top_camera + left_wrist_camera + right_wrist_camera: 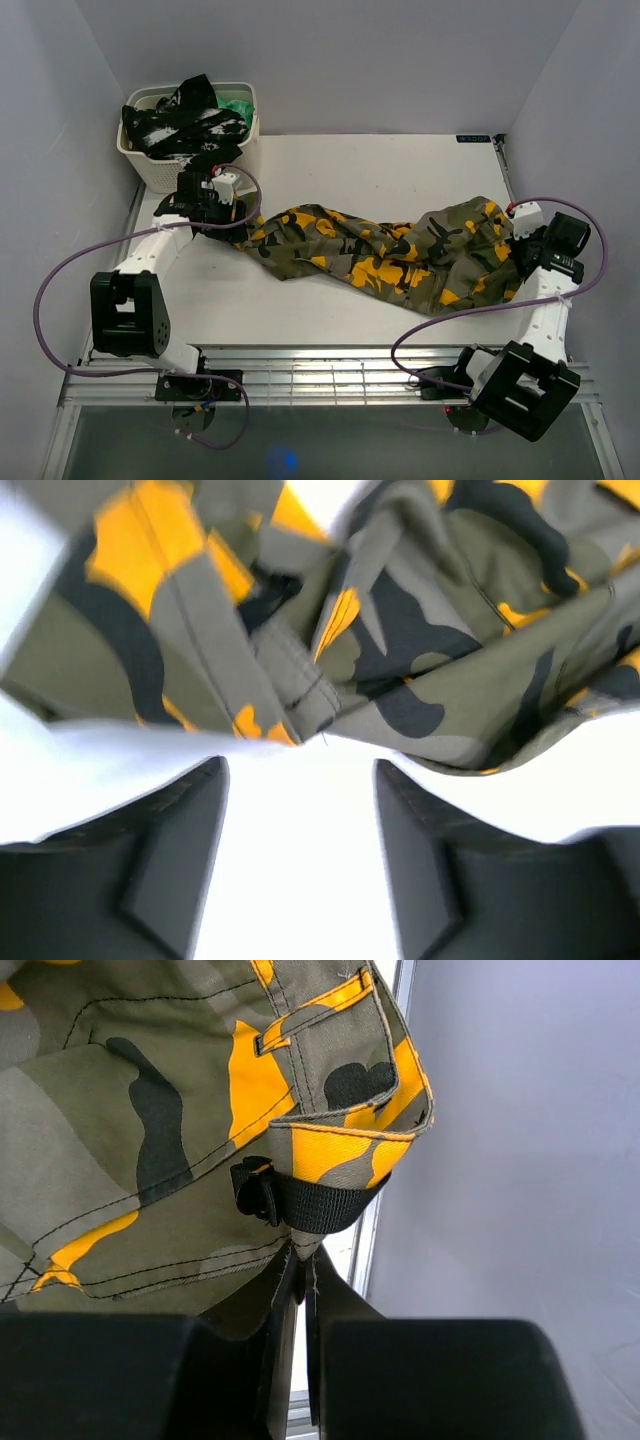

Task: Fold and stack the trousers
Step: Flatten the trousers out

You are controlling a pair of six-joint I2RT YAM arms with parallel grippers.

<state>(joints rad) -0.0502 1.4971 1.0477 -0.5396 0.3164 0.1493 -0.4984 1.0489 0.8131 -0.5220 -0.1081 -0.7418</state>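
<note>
The camouflage trousers (380,248) lie stretched across the white table, leg ends at the left, waist at the right. My left gripper (222,222) is open and empty just left of the crumpled leg hems (300,685); in the left wrist view its fingers (165,850) rest over bare table, short of the cloth. My right gripper (518,248) is shut on the trousers' waist edge (310,1245), just below a black webbing strap (320,1203), with the waistband corner (350,1090) standing above the jaws.
A white laundry basket (150,165) stands at the back left, holding a black-and-white mottled garment (185,125) and a green cloth (240,103). The table's right edge rail (365,1230) and the grey wall (520,1160) are close beside my right gripper.
</note>
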